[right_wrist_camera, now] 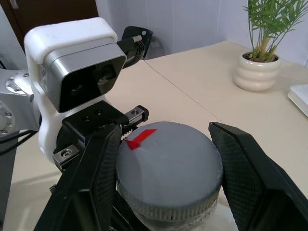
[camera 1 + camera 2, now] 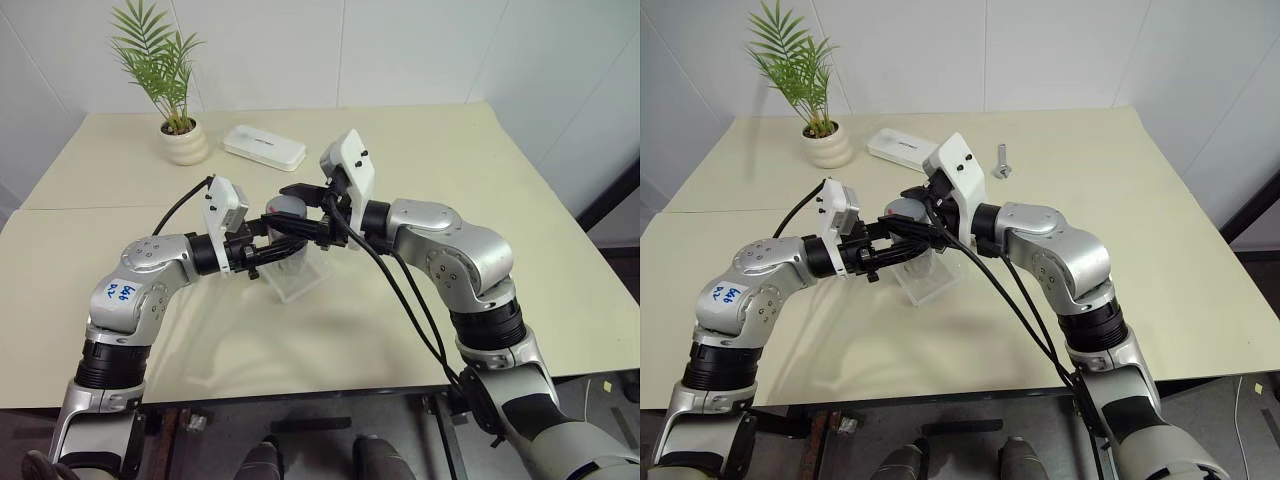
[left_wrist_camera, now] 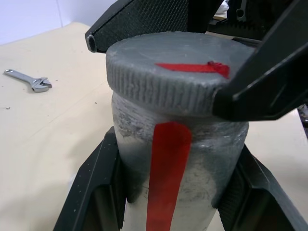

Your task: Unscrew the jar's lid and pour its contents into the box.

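**Jar held over the box, lid still on**

Our left fingers clamp the jar by its body above the clear box on the bench. Our right fingers close on the ribbed lid, whose knurled edge offers good purchase. The jar looks rigid, light and smooth-walled.

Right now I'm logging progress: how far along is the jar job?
Done: the left gripper is shut on the jar, held above the box. In hand: the right gripper is shut on the lid, both fingers touching. Left: the lid is still on, so unscrewing and pouring remain.
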Tool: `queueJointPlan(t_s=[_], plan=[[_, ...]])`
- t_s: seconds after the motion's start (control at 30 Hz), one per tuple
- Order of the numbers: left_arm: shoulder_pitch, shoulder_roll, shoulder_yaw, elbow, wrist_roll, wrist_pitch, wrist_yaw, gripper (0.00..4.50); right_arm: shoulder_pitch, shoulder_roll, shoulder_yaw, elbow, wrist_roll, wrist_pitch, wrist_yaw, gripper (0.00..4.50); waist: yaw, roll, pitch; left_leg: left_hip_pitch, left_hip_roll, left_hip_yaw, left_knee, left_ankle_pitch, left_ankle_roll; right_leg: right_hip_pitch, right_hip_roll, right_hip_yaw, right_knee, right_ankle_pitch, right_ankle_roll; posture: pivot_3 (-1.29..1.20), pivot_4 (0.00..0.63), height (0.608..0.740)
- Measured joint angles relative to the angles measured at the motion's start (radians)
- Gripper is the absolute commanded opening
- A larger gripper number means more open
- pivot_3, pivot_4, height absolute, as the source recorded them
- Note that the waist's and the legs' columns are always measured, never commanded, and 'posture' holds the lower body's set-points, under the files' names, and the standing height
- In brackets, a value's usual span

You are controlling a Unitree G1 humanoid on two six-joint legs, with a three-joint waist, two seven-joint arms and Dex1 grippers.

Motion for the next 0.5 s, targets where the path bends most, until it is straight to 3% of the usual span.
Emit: queueJointPlan(t_s=[0.27,0.5], plan=[[-0.063,0.012,-0.063,0.073,-0.057,-0.098,-0.351,1.94,-0.040,-0.182,0.022,0.007,0.080,-0.083,0.425,2.56,-0.002,0.000,0.000,0.000,0.000,0.001,0.001,0.000,0.000,0.001,0.000,0.000,0.000,0.000,0.000,0.00,0.150,0.740],[-0.111,0.013,-0.093,0.165,-0.022,-0.190,-0.436,1.94,-0.100,-0.193,0.063,0.110,0.048,-0.149,0.538,2.56,-0.003,0.000,0.000,0.000,0.000,0.001,0.001,0.000,0.000,0.000,0.001,0.000,-0.001,0.000,0.000,0.00,0.150,0.740]])
